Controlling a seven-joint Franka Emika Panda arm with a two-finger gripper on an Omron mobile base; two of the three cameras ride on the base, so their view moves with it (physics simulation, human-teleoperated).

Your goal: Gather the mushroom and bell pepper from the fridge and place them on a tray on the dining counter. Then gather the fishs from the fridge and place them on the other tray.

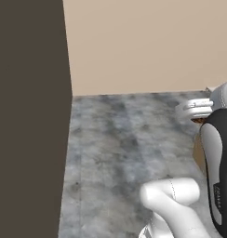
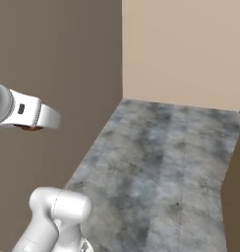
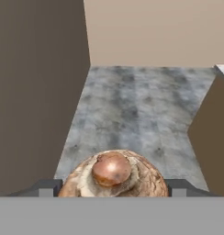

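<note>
Gripping the mushroom between its two dark fingers, the tool holds it over a grey mottled floor. A dark brown panel stands on one side, a beige wall beyond.

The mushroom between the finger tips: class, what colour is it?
Brown, with a paler mottled cap, best seen in the hand view: mushroom.

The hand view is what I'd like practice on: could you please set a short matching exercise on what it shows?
Things:
1. mushroom
2. floor
3. far wall
4. pincer

Descriptions:
A. plain beige
B. mottled grey
C. brown, held between the two fingertips
D. shut on a wide thing

Pairs: 1-C, 2-B, 3-A, 4-D
</note>
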